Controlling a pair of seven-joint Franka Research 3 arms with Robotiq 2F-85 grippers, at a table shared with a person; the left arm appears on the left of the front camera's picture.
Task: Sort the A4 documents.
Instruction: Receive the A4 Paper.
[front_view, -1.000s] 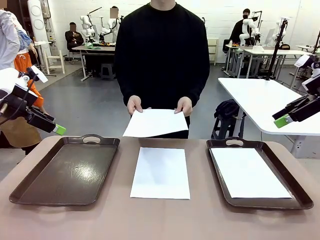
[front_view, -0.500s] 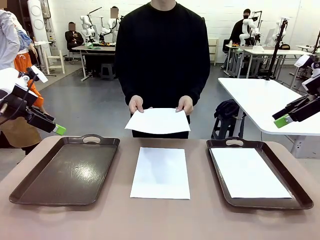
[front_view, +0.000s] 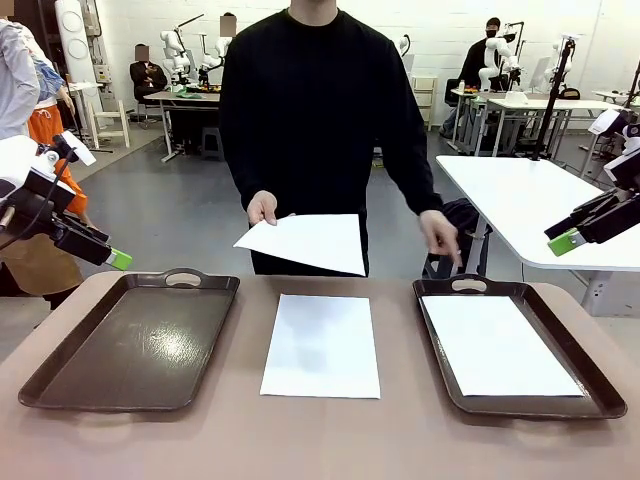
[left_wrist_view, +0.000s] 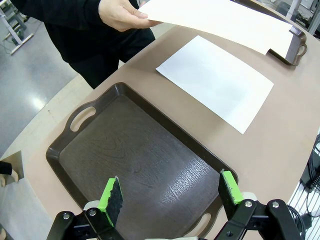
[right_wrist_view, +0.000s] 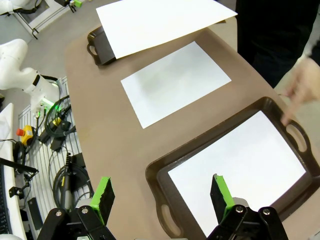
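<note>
Nearest, the left gripper (left_wrist_view: 170, 189) and right gripper (right_wrist_view: 162, 192) hang with their green-padded jaws wide apart, holding nothing. On the brown table (front_view: 320, 440) sit two dark brown handled trays. The left tray (front_view: 140, 340) is bare, and the right tray (front_view: 530, 408) carries one plain white A4 paper sheet (front_view: 497, 345). A second sheet (front_view: 322, 345) lies flat between them. Beyond, the person's one hand (front_view: 263, 208) holds a third sheet (front_view: 305, 242) above the far edge, and the other hand (front_view: 440, 235) points, I think, at the right tray. Sorting looks about midway. Next, a gripper must pinch a thin sheet's edge and carry it to a tray.
</note>
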